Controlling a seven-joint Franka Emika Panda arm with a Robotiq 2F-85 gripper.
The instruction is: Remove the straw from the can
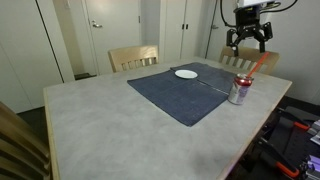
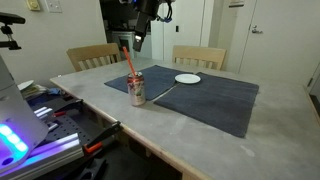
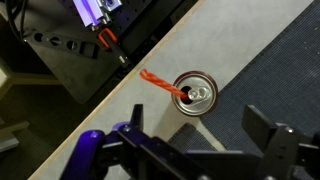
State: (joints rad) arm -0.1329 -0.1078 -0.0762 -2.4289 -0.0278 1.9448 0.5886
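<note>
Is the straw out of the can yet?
Not yet. Done: nothing, the straw sits in the can. In hand: the open gripper hangs above them, holding nothing. Left: come down, pinch the straw and lift it out.

The can [image 3: 195,94] is stood on the table [image 1: 100,125] near its edge, just beside a corner of the mat [image 2: 215,100]. The straw [image 3: 160,82] is seated in the can's opening, tilted. The plate [image 1: 186,74] is placed on the mat, well apart from the can. The gripper [image 1: 248,42] is positioned above the can.
</note>
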